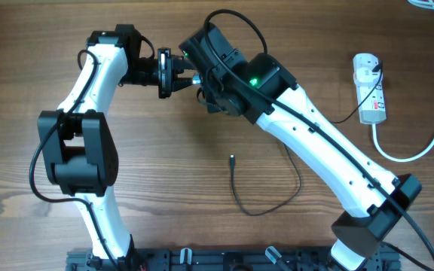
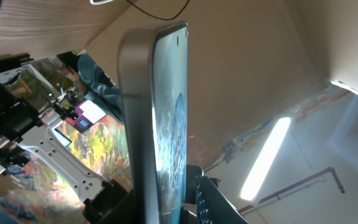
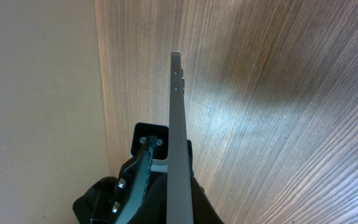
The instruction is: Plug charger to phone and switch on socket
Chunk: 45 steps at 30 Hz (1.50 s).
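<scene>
While we're holding the phone (image 2: 163, 112) edge-up off the table (image 1: 21, 45), the left gripper (image 2: 166, 202) is still closing its jaws around one end, and the right gripper (image 3: 178, 186) is pinching it. The charger (image 1: 266, 212) is lying loose mid-table, tip free, cable running to the socket (image 1: 370, 90) at far right.

The phone (image 2: 166, 124) is cut off at the bottom of both wrist views and hidden overhead under the right arm (image 1: 330, 150), which also covers part of the charger (image 1: 234, 181). The white cord (image 1: 405, 159) leaves the bench's far right corner.
</scene>
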Each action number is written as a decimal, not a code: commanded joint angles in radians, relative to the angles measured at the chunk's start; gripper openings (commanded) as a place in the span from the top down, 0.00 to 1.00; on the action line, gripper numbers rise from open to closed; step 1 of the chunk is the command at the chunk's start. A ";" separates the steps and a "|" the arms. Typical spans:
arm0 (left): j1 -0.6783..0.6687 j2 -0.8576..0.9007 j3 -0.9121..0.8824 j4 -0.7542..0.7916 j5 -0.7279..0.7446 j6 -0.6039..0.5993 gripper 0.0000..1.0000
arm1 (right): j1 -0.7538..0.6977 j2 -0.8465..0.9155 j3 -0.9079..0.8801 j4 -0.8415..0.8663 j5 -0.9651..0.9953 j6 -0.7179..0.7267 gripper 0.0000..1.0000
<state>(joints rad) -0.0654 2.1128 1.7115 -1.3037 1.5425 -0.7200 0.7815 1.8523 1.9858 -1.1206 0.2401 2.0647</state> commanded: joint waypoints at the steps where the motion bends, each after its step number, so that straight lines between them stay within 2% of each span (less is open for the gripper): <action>1: 0.000 -0.035 0.003 0.001 0.035 0.001 0.83 | 0.007 0.014 0.015 -0.009 -0.032 -0.009 0.96; 2: 0.000 -0.035 0.003 0.001 0.035 0.001 0.86 | 0.007 0.014 0.015 -0.007 -0.032 -0.030 0.96; 3: 0.000 -0.035 0.003 0.001 0.035 0.001 0.91 | 0.007 0.014 0.015 -0.006 -0.032 -0.060 0.89; 4: 0.000 -0.035 0.003 0.001 0.035 0.001 0.96 | 0.007 0.014 0.015 -0.005 -0.030 -0.096 0.73; 5: 0.000 -0.035 0.003 0.001 0.034 0.001 0.96 | 0.006 0.014 0.015 -0.004 -0.021 -0.129 0.63; 6: 0.000 -0.035 0.003 0.001 0.035 0.001 0.96 | 0.006 0.014 0.015 -0.003 0.014 -0.184 0.44; 7: 0.000 -0.035 0.003 0.002 0.034 0.002 0.96 | 0.006 0.014 0.015 -0.003 0.049 -0.233 0.30; 9: 0.000 -0.035 0.003 0.017 0.034 0.005 0.96 | 0.003 0.008 0.015 -0.003 0.082 -0.309 0.08; 10: 0.000 -0.035 0.003 0.037 0.034 0.005 0.96 | -0.008 -0.008 0.015 -0.010 0.086 -0.362 0.00; 13: 0.005 -0.035 0.003 0.109 -0.024 0.005 0.96 | -0.084 -0.074 0.015 -0.085 0.085 -0.436 0.00; 16: 0.019 -0.035 0.003 0.164 -0.222 0.043 0.96 | -0.211 -0.140 0.015 -0.171 0.078 -0.619 0.00; 18: 0.020 -0.035 0.003 0.171 -0.320 0.123 0.96 | -0.309 -0.167 0.015 -0.180 0.035 -0.947 0.00; 19: 0.020 -0.035 0.003 0.172 -0.333 0.179 0.96 | -0.362 -0.169 0.015 -0.187 0.002 -1.158 0.00; 20: 0.020 -0.035 0.003 0.171 -0.332 0.285 0.96 | -0.404 -0.165 0.015 -0.213 -0.016 -1.316 0.00; 22: 0.017 -0.035 0.003 0.154 -0.332 0.408 0.96 | -0.467 -0.145 0.015 -0.275 -0.006 -1.486 0.00; 26: -0.014 -0.080 0.003 0.134 -0.367 0.537 0.96 | -0.529 -0.098 0.015 -0.340 -0.005 -1.543 0.00; 29: -0.023 -0.181 0.003 0.130 -0.606 0.529 0.96 | -0.529 -0.082 0.015 -0.339 -0.005 -1.677 0.00; 30: -0.023 -0.217 0.003 0.130 -0.684 0.528 0.96 | -0.529 -0.076 0.015 -0.337 -0.005 -1.664 0.00; 33: -0.023 -0.299 0.003 0.135 -0.957 0.412 0.96 | -0.537 -0.076 0.015 -0.312 0.003 -1.677 0.00; 34: -0.023 -0.299 0.003 0.117 -0.988 0.380 0.96 | -0.549 -0.076 0.015 -0.306 0.023 -1.676 0.00; 37: -0.022 -0.297 0.003 0.091 -0.995 0.349 0.96 | -0.601 -0.075 0.015 -0.314 0.020 -1.668 0.00; 45: -0.049 -0.297 0.003 0.114 -0.995 0.394 0.96 | -0.911 -0.073 0.015 -0.324 -0.130 -1.672 0.00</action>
<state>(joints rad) -0.0929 1.8271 1.7081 -1.2106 0.5426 -0.3534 -0.0746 1.7638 1.9903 -1.4433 0.1619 0.4019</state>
